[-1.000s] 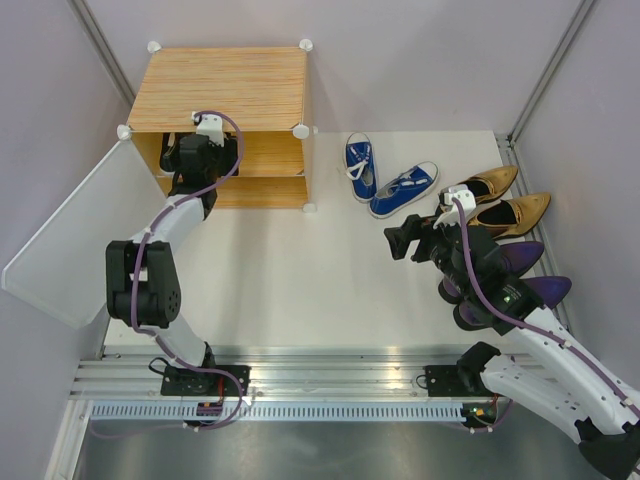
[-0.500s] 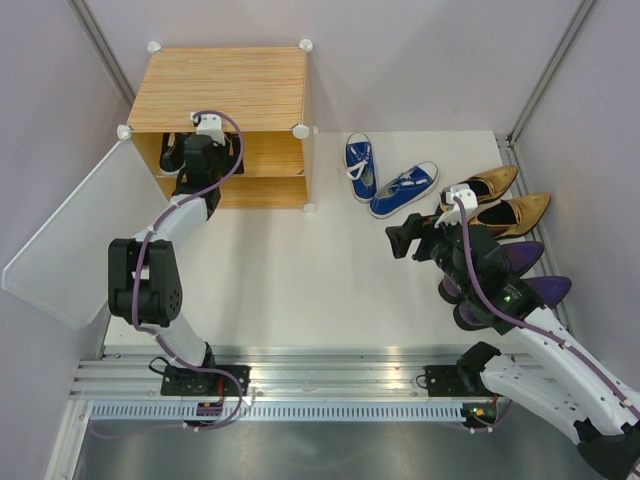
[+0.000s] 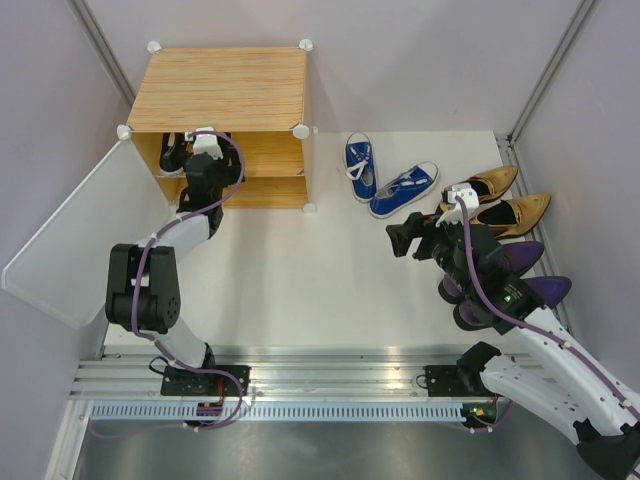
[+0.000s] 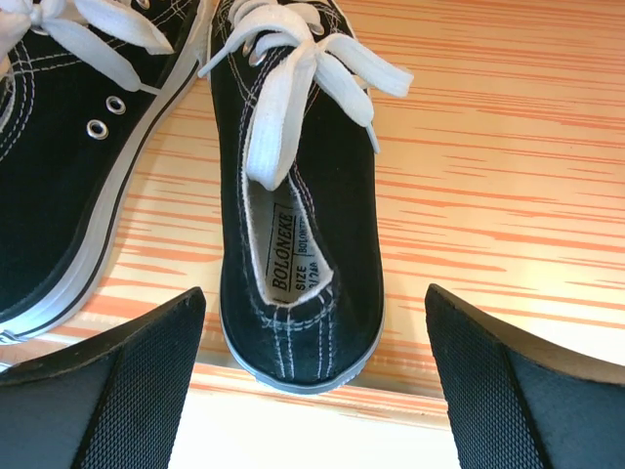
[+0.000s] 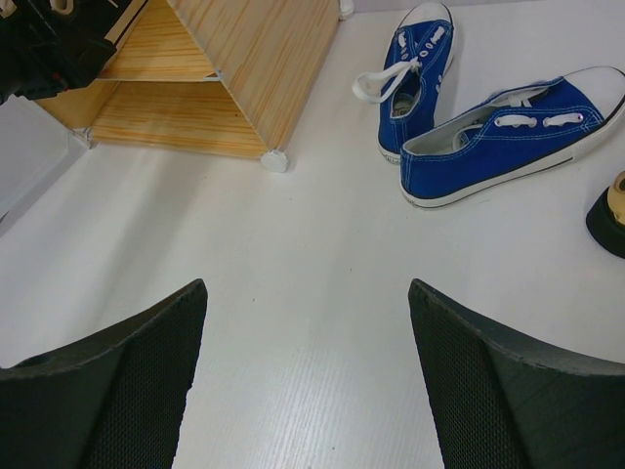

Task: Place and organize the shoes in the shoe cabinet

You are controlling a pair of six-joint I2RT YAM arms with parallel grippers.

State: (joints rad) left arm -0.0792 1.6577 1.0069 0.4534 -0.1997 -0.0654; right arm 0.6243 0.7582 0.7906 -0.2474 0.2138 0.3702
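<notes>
Left wrist view: black sneakers (image 4: pixel 298 195) shelved

The pair is seen side by side on the upper shelf of the shoe cabinet (image 3: pixel 220 90). The left gripper (image 4: pixel 312 298) is spread wide and empty, as is the right gripper (image 5: pixel 308 293). The black sneaker on the shelf is next, so a grasp is needed.

Left arm (image 3: pixel 150 270) reaches forward and up from its base, elbow folded. The left gripper (image 4: pixel 313 289) has its jaws spread wide, gripping nothing. Right arm (image 3: pixel 520 300) leans in from the right. The right gripper (image 3: pixel 398 242) hovers high, wide apart too, empty.
</notes>
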